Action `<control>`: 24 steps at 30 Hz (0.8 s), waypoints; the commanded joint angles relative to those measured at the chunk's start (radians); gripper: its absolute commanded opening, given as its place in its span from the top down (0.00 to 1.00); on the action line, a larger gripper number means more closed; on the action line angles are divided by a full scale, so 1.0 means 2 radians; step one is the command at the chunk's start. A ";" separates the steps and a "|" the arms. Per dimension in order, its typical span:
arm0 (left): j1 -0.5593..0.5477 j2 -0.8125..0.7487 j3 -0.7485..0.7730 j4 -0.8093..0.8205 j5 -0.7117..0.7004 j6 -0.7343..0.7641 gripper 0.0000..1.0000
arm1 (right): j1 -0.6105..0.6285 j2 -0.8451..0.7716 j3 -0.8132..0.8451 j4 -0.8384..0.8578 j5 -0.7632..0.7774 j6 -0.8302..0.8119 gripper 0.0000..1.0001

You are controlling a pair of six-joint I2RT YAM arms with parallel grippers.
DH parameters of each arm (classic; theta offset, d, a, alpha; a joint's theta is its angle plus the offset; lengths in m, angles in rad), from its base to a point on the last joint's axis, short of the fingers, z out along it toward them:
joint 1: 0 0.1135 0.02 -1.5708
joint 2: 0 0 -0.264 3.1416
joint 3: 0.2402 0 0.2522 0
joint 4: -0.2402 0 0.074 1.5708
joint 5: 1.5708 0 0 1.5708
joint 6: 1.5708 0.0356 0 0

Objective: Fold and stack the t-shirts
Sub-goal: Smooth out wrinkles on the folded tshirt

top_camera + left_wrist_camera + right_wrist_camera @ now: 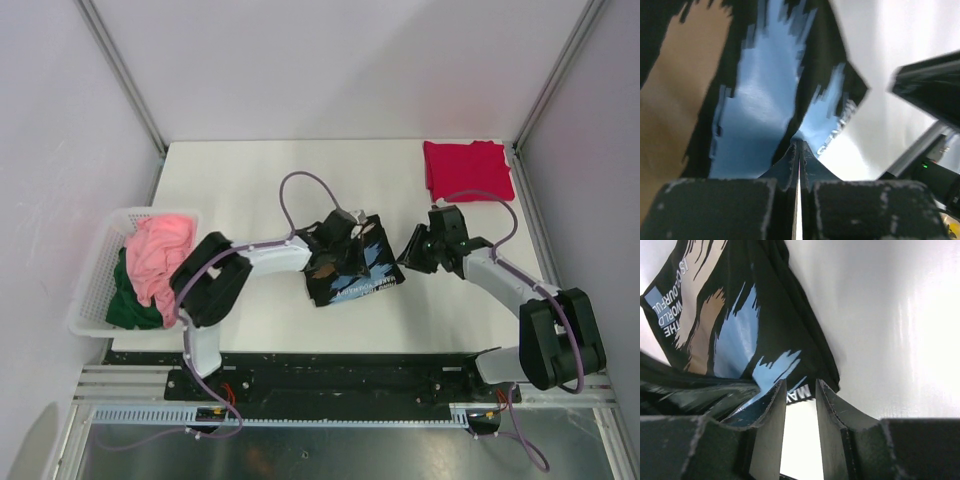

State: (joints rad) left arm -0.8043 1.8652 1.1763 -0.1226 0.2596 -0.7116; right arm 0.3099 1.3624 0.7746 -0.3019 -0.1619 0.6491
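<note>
The left end effector (799,150) was clamped on the black shirt (352,278) at centre frame, mid-fold; the right end effector (800,386) gaped empty. The next move likely called for finishing the fold, then stacking it on the red shirt (468,170).

Left gripper (799,150) pinched closed, right gripper (800,389) slightly parted, both arms angled inward.

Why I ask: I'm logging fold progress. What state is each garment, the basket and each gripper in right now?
black t-shirt: partly folded, one edge pinched.
red t-shirt: folded flat, lying apart.
basket: holding two garments.
pink garment: crumpled, on top.
green garment: crumpled, underneath.
left gripper: jaws shut on the black t-shirt.
right gripper: jaws open, holding nothing.
</note>
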 commanded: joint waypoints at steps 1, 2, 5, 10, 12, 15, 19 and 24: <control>-0.001 0.047 0.011 0.001 -0.002 -0.007 1.00 | -0.005 0.002 0.019 -0.007 0.016 -0.014 0.65; -0.001 0.052 0.007 0.001 -0.003 -0.008 1.00 | -0.005 0.006 0.019 -0.008 0.018 -0.015 0.65; 0.001 0.051 -0.012 0.001 -0.011 -0.009 1.00 | -0.002 0.016 0.018 -0.010 0.027 -0.019 0.65; 0.022 0.015 -0.046 0.001 -0.024 0.002 0.99 | 0.000 0.028 0.017 -0.001 0.025 -0.017 0.65; 0.038 -0.008 -0.064 -0.002 -0.028 0.011 0.99 | -0.002 0.028 0.017 0.005 0.023 -0.016 0.65; 0.070 -0.045 -0.104 -0.012 -0.032 0.025 0.98 | -0.010 0.032 0.022 0.016 0.024 -0.016 0.65; 0.109 -0.095 -0.164 -0.021 -0.027 0.036 0.96 | -0.032 0.055 0.050 0.028 0.043 -0.018 0.65; 0.118 -0.107 -0.175 -0.021 -0.004 0.045 0.93 | -0.056 0.117 0.120 0.041 0.078 -0.026 0.65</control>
State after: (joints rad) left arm -0.5655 1.6661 0.8455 -0.1051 0.2611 -0.6796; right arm 0.2295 1.5242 0.8928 -0.2882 -0.0795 0.6239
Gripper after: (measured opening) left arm 0.064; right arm 0.352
